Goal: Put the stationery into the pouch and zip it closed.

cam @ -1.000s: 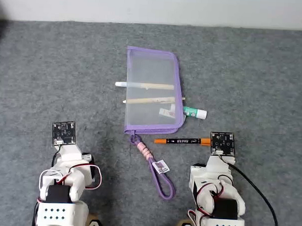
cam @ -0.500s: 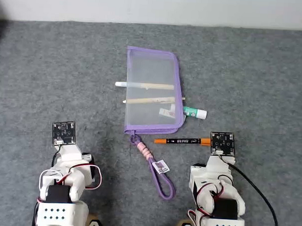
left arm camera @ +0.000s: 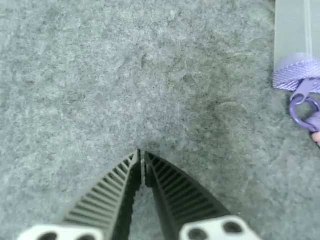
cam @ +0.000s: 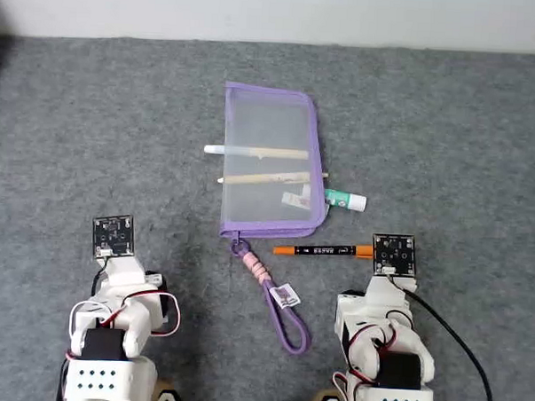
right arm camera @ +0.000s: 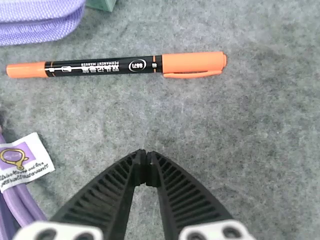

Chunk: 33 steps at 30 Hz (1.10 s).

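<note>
My left gripper (left arm camera: 141,155) is closed, its two black fingers pressed tip to tip. It holds nothing and points down at the grey mat (left arm camera: 100,75). My right gripper (right arm camera: 146,152) is closed in the same way and holds nothing.

Just past my right gripper lies the orange marker (right arm camera: 117,66), flat on the mat with its fat cap to one side. My right wrist view shows the black middle part of the marker up close. It also shows a small white and purple tag (right arm camera: 22,160) near my fingers.

From up high, that tag (cam: 286,295) sits on the purple strap (cam: 280,312), which makes a loop between my two arms. The marker (cam: 323,251) lies just below the pouch (cam: 269,165), not touching it.

My left wrist view shows a corner of the pouch (left arm camera: 300,35) and the zipper pull (left arm camera: 302,97) up close, well off to the side of my left gripper.

The high view shows the whole pouch, see-through with a purple edge. A white pen (cam: 256,151), a wooden pencil (cam: 268,177) and a small eraser (cam: 294,200) lie across it. I cannot tell if they are inside or under it. A glue stick (cam: 345,200) with a white cap touches its right edge.
</note>
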Available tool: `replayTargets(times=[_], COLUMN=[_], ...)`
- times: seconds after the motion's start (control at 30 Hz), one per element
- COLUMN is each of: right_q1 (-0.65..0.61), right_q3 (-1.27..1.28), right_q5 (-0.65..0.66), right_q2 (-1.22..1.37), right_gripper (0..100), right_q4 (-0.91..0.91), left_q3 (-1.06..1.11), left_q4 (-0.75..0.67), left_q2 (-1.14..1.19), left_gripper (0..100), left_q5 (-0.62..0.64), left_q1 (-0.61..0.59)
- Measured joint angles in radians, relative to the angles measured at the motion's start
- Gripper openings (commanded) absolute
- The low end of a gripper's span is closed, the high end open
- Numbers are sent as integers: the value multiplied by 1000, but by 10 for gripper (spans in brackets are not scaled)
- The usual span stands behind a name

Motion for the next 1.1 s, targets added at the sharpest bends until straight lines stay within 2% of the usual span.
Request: replayTargets(times=[1.1], right_q1=[-17], right_q3=[0], right_q5=[-2], right_q2=[0], right_gripper=[12], right_q4=[55], left_q3=[0], left_q4=[0], left_q2=[0], left_gripper=[14], left_q5=[0], left_q1=[0])
